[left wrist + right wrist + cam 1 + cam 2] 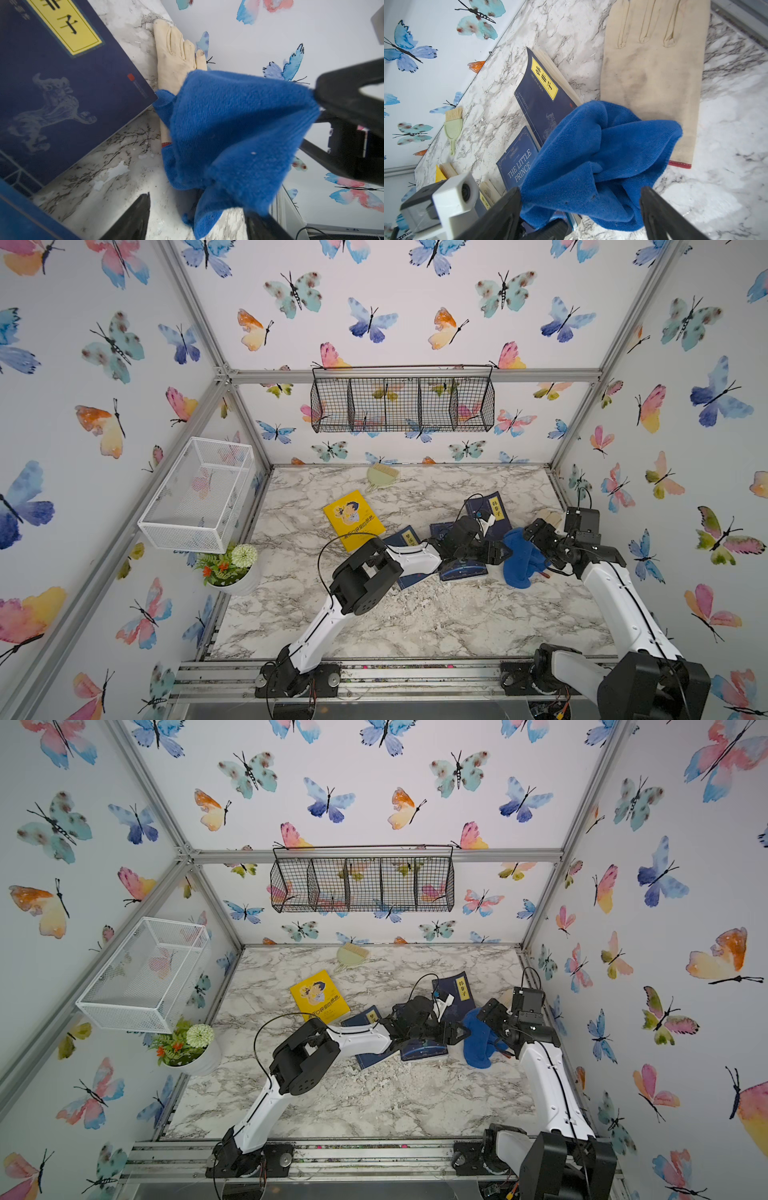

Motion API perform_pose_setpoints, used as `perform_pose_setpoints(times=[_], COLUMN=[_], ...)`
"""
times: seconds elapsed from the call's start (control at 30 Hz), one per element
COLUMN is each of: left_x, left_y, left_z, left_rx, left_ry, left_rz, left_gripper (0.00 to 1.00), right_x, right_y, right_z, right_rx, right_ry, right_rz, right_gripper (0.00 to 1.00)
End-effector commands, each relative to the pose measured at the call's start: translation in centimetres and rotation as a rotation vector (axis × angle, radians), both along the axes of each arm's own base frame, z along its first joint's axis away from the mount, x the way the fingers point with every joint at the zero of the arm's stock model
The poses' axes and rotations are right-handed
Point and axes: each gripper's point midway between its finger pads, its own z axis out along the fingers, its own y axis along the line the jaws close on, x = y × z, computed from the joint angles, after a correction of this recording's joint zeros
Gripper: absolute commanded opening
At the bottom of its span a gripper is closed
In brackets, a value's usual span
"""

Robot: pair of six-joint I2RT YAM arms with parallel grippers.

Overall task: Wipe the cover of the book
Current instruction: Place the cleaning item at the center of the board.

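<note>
blue cloth (517, 562) bunched between wide-apart jaws of right gripper (581, 188), touching one finger. left gripper (197, 202) jaws apart around cloth end, over little prince book (517, 164) flat on marble table (415, 622), centre-right.

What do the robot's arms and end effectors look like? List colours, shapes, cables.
Left arm and right arm: white tubular links, bulky black joint housings, thin black cables looping alongside. Left end effector and right end effector: black, two tapered fingers each. A white boxy camera sits at the left wrist.
</note>
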Motion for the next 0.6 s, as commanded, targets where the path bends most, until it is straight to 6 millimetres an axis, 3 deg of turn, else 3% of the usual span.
perform_pose_setpoints(times=[0.0, 0.1, 0.23, 0.33, 0.57], left_x=[0.0, -0.1, -0.3, -0.7, -1.7], left_y=[-0.6, -0.7, -1.2, -1.4, -1.2], left_z=[-0.1, 0.0, -0.1, -0.3, -1.7], left_rx=[-0.018, -0.022, -0.034, -0.033, 0.0], left_ry=[0.003, 0.005, 0.017, 0.02, 0.035], left_rz=[-0.018, -0.019, -0.041, -0.045, -0.053], left_gripper=[0.71, 0.65, 0.22, 0.04, 0.0], right_x=[-0.9, -0.9, -0.4, -0.1, 2.4], right_y=[-0.3, -0.1, -0.2, -0.5, -2.4], right_z=[-1.2, -1.8, -1.4, -1.1, 1.5], right_rx=[-0.006, 0.0, -0.006, -0.017, -0.072], right_ry=[0.039, 0.051, 0.045, 0.033, -0.028], right_rz=[-0.007, 0.001, 0.004, -0.004, -0.093], right_gripper=[0.91, 0.91, 0.91, 0.91, 0.91])
